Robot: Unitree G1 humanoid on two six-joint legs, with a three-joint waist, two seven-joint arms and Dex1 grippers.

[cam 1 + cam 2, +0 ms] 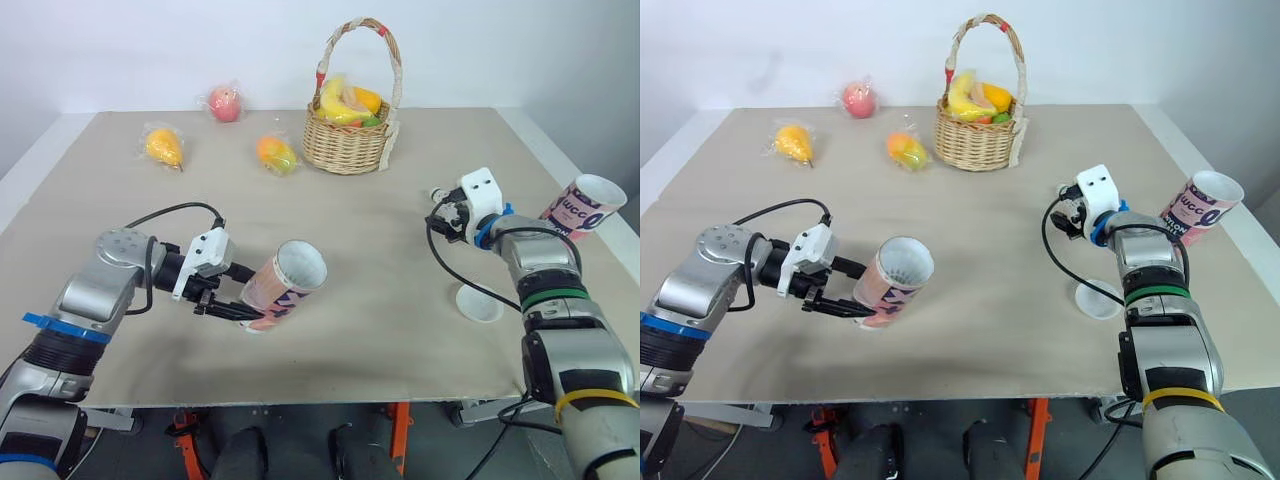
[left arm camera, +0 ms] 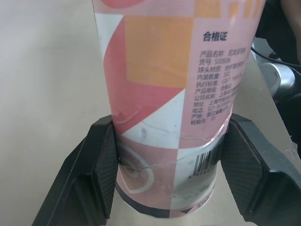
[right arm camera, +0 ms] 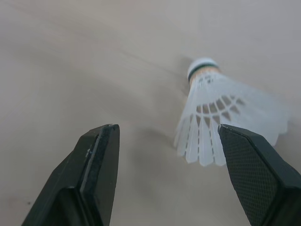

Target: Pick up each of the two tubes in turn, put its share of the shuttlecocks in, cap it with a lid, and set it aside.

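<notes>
Two black left fingers (image 2: 101,174) clamp the pink patterned tube (image 1: 287,285) near its closed end, one pad on each side. We hold it tilted low over the desk (image 1: 400,340), left of centre in the frame, with its open mouth turned up toward the middle. We cannot tell whether anything sits inside.

Our right fingers (image 3: 96,165) stand wide apart and grip nothing. A white shuttlecock (image 3: 221,117) lies on its side on the desk just ahead of them, untouched.

We judge the task to be early. The first tube is in hand and uncapped, this shuttlecock is not yet picked up, and a white lid (image 1: 478,303) lies flat at lower right beside the right arm. The second tube (image 1: 585,205) stands at the right edge of the frame, and its mouth looks open.

Further out, the desk is a pale beige board. A wicker basket (image 1: 350,140) of fruit stands at upper centre. To its left lie a red fruit (image 1: 225,103), a yellow-orange fruit (image 1: 163,147) and an orange-green fruit (image 1: 277,155), each in a clear bag. Behind is a plain white wall (image 1: 150,50).
</notes>
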